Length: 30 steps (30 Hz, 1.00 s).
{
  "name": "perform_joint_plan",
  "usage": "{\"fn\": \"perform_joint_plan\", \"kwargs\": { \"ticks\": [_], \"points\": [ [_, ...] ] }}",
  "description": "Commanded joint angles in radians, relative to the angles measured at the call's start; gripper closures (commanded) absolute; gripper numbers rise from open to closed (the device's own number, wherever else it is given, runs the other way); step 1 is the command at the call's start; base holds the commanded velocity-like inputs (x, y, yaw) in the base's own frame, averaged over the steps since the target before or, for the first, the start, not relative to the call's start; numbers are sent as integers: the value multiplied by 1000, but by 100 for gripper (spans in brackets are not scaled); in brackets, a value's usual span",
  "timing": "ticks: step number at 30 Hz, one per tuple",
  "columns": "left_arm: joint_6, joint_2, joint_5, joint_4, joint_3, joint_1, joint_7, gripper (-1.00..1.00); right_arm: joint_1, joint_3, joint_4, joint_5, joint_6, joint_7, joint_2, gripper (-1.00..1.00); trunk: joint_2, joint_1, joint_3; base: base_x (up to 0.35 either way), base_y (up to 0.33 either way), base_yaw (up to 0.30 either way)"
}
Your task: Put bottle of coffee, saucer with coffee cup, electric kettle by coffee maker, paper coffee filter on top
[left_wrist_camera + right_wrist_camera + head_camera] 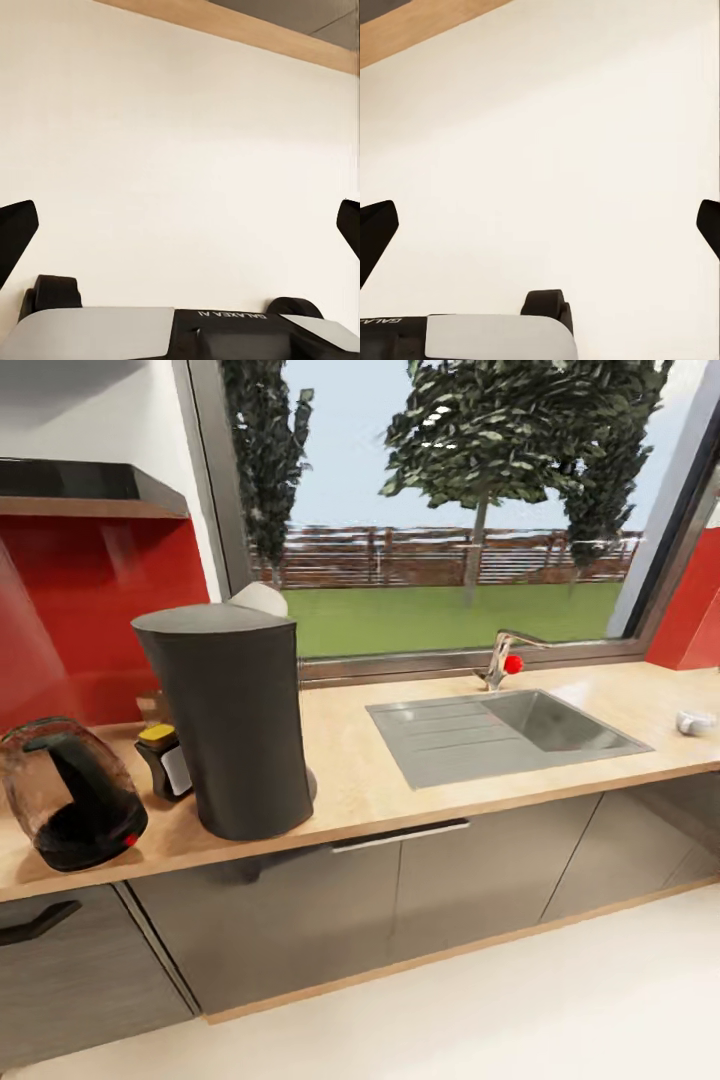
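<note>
— Coffee maker (232, 718) first: where does it stand?

— Upright on the wooden table (400, 770), toward the table's left part as the head camera sees it, its round base near the front edge. Something pale and rounded (260, 598) peeks over its top from behind; I cannot tell what it is.

— And around the coffee maker?

— The bottle of coffee (165, 760), dark with a yellow lid, stands just beside it on its left, set a little further back. Further left of the coffee maker is the electric kettle (70, 795), smoky glass with a black handle, standing upright; a small red switch shows low on it. To the coffee maker's right, well apart, a steel sink (505, 732) is sunk into the table, with a tap (500, 658) behind it. Far right of the coffee maker, near the picture's edge, lies a small white item (694, 721), too small to identify.

— The tools?

— Left tool (180, 232): fingers spread wide, nothing between them, pale floor (180, 135) beyond. Right tool (540, 232): likewise wide and empty over the same floor.
</note>
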<state>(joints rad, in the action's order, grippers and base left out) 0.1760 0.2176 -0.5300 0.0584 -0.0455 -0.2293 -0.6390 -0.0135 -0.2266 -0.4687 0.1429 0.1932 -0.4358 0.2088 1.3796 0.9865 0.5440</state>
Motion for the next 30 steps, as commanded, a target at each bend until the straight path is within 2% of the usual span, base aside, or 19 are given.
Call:
{"fn": "perform_joint_plan", "kwargs": {
  "ticks": [1,10,30],
  "points": [
    [7,0,-2,-2,-5,-1,-2,-100,0,-3,0,9,-1,-8,0,-100,0,0,1,114,-313,-83],
    [7,0,-2,-2,-4,-1,-2,-100,0,-3,-1,9,0,-9,0,-100,0,0,1,119,-314,-47],
    [7,0,-2,-2,-4,-1,-2,-100,0,-3,0,9,0,-9,0,-100,0,0,1,120,-314,-275]
  ]
}}
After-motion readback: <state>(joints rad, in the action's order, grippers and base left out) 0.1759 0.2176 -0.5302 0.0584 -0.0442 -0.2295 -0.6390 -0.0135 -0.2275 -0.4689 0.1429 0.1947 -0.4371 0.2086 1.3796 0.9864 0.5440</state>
